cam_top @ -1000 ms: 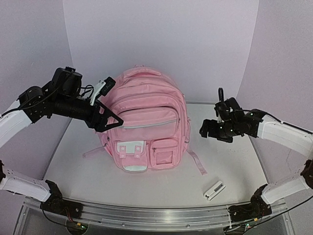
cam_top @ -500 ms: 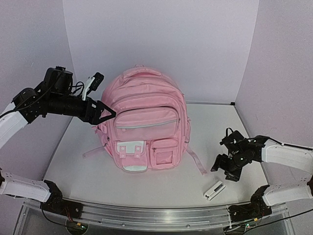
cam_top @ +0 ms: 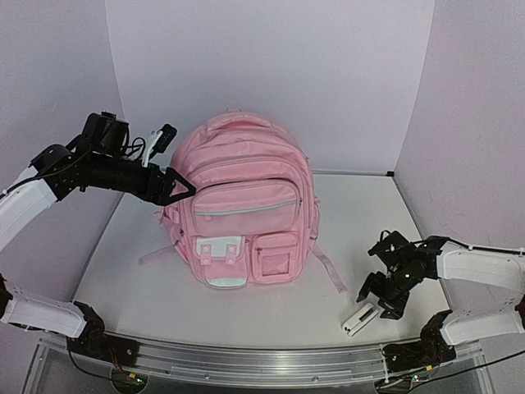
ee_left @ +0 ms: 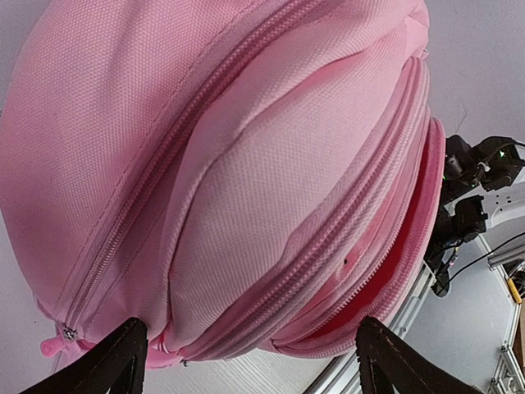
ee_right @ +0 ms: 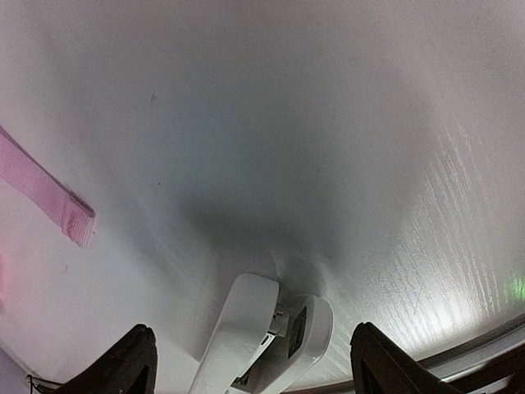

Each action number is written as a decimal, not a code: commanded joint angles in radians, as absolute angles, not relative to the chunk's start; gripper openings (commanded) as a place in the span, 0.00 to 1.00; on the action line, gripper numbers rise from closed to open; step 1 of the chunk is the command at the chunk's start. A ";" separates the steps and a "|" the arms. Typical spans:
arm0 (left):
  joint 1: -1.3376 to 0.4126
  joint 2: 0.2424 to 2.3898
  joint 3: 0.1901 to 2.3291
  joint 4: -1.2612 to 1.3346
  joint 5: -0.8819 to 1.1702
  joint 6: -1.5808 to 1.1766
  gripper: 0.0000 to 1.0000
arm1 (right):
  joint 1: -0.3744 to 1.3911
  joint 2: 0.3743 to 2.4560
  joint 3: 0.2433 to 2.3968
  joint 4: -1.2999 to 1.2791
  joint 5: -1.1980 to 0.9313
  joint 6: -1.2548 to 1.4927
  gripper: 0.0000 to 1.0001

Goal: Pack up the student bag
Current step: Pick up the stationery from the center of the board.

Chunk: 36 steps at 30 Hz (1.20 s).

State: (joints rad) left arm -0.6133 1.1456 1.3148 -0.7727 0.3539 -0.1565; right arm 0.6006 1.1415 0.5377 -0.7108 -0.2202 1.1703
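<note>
- Near the desk's (cam_top: pixel 156 300) front right corner lies a small white item (cam_top: pixel 359 318), and the right gripper (cam_top: pixel 379 297) hangs just over it, jaws apart and holding nothing; in the wrist view the item sits between and just ahead of the two fingertips
- I judge this to be the pick-up step: getting the first loose thing in hand before it goes into the bag
- The next move calls for me to lower until the fingers straddle the item across its narrow side, then close and lift; it lies flat on the desk, so I expect little room for the tips to get under it
- A little farther in, a loose pink strap (cam_top: pixel 331 281) trails toward the right; it is apart from the item and I should keep clear of it
- The student bag (cam_top: pixel 246 205) stands upright in the middle of the desk toward the back edge, pockets facing me; I cannot tell whether any zip is open
- Farthest back, the left gripper (cam_top: pixel 179 160) sits at the bag's upper left side, jaws apart, gripping nothing
- Against a second ago, the right arm has dropped from mid-height beside the bag to the item, and the left gripper has drawn back from the bag's front toward its left side
</note>
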 commanded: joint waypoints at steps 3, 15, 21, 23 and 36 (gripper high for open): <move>-0.598 1.149 1.327 -0.736 0.385 -0.141 0.89 | 0.602 1.201 0.551 -0.660 -0.235 1.169 0.73; -0.589 1.134 1.326 -0.746 0.372 -0.144 0.89 | 0.602 1.268 0.539 -0.563 -0.247 1.142 0.46; -0.580 1.128 1.360 -0.749 0.361 -0.162 0.89 | 0.602 1.257 0.595 -0.549 -0.218 1.120 0.28; -0.579 1.134 1.375 -0.753 0.362 -0.163 0.89 | 0.603 1.242 0.627 -0.549 -0.193 1.109 0.23; -0.577 1.100 1.441 -0.760 0.462 -0.103 0.91 | 0.603 1.120 1.176 -0.588 0.124 0.680 0.00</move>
State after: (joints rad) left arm -0.5831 1.1214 1.3624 -0.7707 0.4213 -0.1330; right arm 0.6006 1.1386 0.9579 -0.5994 -0.0241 0.9222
